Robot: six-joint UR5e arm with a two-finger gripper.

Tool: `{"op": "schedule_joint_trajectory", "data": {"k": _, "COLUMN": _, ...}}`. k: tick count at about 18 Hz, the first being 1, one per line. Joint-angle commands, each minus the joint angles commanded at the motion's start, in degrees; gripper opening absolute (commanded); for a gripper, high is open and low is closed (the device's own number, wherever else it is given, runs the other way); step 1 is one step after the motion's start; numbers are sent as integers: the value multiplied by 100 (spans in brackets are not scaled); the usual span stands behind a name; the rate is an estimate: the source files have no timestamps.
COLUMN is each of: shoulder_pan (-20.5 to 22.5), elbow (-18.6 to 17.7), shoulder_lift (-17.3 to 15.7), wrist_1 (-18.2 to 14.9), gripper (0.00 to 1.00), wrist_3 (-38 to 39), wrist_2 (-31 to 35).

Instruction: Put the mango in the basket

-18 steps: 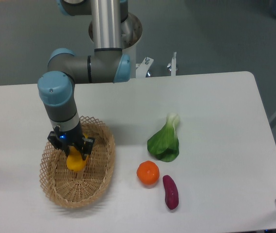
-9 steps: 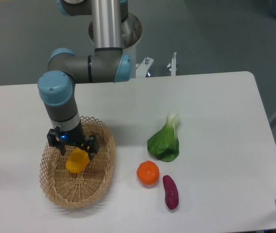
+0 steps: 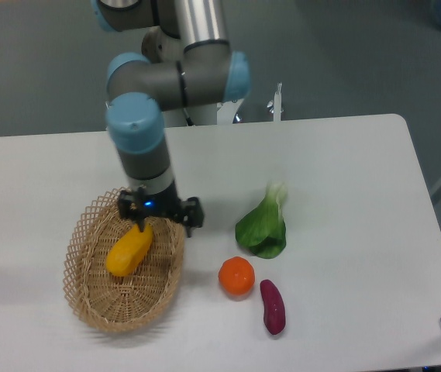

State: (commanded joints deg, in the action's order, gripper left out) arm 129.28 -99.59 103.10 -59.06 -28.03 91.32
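Observation:
The yellow-orange mango (image 3: 129,249) lies inside the tan wicker basket (image 3: 96,304) at the front left of the table. My gripper (image 3: 163,219) hangs over the basket's right rim, just up and right of the mango. Its jaws stand apart and hold nothing. One fingertip (image 3: 137,218) appears next to the mango's upper end in the picture; I cannot tell how far apart they are or whether they touch.
A green bok choy (image 3: 263,226) lies right of the basket. A round orange (image 3: 236,275) and a purple sweet potato (image 3: 273,306) lie in front of it. The arm's base (image 3: 197,54) stands at the table's back edge.
The gripper let go of the mango, which now lies in the basket. The gripper rose and moved to the right, toward the basket's rim.

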Motion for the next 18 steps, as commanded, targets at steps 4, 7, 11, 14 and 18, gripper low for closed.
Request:
{"op": "schedule_joint_trajectory", "data": {"k": 4, "shoulder_pan": 255, "elbow": 290, "shoulder_lift": -35, "wrist_1": -351, "gripper": 100, "wrist_3": -167, "wrist_2": -17}}
{"op": "schedule_joint_trajectory", "data": {"k": 7, "shoulder_pan": 413, "elbow": 422, "shoulder_lift": -35, "wrist_1": -361, "gripper": 100, "wrist_3": -317, "wrist_2": -53}}
{"op": "schedule_joint_trajectory", "data": {"k": 11, "shoulder_pan": 528, "elbow": 440, "shoulder_lift": -35, "wrist_1": -369, "gripper": 100, "wrist_3": -344, "wrist_2": -44}}
{"op": "schedule_joint_trajectory", "data": {"k": 14, "shoulder_pan": 607, "elbow": 449, "shoulder_lift": -35, "wrist_1": -369, "gripper": 100, "wrist_3": -352, "wrist_2": -53}}
{"op": "schedule_joint_trajectory", "data": {"k": 18, "shoulder_pan": 686, "elbow": 458, "shoulder_lift": -44, "wrist_1": -369, "gripper": 100, "wrist_3": -484, "wrist_2": -53}}
